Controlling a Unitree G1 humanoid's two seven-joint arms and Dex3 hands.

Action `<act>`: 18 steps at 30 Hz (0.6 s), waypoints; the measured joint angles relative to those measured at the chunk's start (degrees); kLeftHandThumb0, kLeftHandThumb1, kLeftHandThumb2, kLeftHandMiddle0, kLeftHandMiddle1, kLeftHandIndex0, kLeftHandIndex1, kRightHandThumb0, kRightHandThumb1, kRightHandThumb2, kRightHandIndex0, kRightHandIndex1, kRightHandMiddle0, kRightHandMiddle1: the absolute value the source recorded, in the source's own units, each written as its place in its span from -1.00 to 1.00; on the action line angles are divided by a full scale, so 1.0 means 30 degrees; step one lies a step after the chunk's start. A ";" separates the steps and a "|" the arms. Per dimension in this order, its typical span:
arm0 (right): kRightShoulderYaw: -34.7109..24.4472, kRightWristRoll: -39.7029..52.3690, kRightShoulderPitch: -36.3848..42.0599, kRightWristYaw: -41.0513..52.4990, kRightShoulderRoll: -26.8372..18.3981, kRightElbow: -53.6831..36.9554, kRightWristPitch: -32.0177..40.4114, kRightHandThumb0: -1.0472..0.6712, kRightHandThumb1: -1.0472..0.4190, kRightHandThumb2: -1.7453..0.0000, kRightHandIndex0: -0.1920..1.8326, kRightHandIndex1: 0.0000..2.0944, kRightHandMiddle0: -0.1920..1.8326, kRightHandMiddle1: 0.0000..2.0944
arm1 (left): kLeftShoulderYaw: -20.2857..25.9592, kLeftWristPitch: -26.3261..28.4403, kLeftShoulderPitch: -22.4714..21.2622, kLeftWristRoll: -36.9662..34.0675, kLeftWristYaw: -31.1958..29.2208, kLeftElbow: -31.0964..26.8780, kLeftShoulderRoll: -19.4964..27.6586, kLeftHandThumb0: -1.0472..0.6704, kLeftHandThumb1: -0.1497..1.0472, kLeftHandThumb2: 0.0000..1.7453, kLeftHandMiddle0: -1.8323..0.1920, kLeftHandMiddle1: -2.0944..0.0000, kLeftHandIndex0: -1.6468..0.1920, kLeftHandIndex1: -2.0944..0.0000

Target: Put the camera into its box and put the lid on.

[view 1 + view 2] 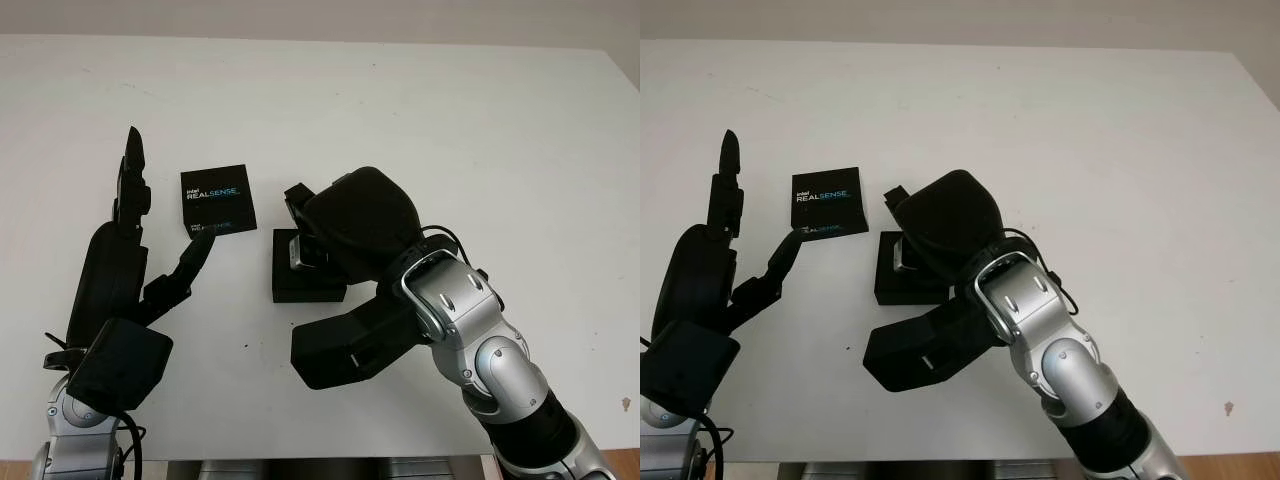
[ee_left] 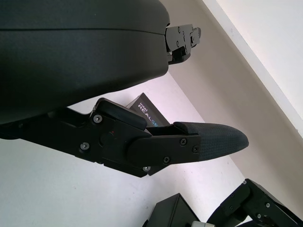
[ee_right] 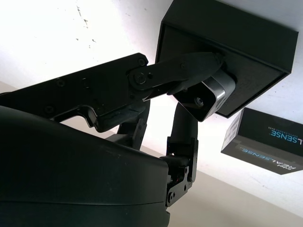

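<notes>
the right hand (image 1: 330,225) in the middle of the frame grips the silver camera (image 3: 204,96) over the open black box (image 1: 308,282). the left hand (image 1: 140,235), lower left, holds nothing, beside the lid (image 1: 217,200).

You have one silver camera (image 3: 204,98), one open black box (image 1: 308,283) and one black lid (image 1: 217,199) printed "Intel RealSense". There are two black robot hands: the left hand (image 1: 150,230) and the right hand (image 1: 350,225). All of it sits on one white table (image 1: 480,130).
</notes>
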 measured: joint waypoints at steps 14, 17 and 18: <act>-0.0910 0.0488 -0.0654 0.1851 -0.0593 -0.1701 -0.0727 -0.41 -1.00 0.75 -0.33 -0.33 -0.43 0.61 | -0.0054 -0.0013 -0.0004 -0.0385 0.0004 0.0108 -0.0194 -0.79 1.00 -0.43 1.00 1.00 1.00 1.00; -0.1057 0.0346 -0.1069 0.2359 -0.0650 -0.1856 -0.0811 -0.40 -1.00 0.78 -0.24 -0.53 -0.42 0.52 | -0.0112 -0.0047 -0.0004 -0.0324 0.0015 0.0128 -0.0191 -0.78 1.00 -0.41 1.00 1.00 1.00 1.00; -0.1119 0.0352 -0.1122 0.2395 -0.0650 -0.1941 -0.0860 -0.40 -1.00 0.78 -0.22 -0.57 -0.41 0.50 | -0.0150 -0.0051 -0.0004 -0.0255 0.0035 0.0128 -0.0192 -0.79 1.00 -0.41 1.00 1.00 1.00 1.00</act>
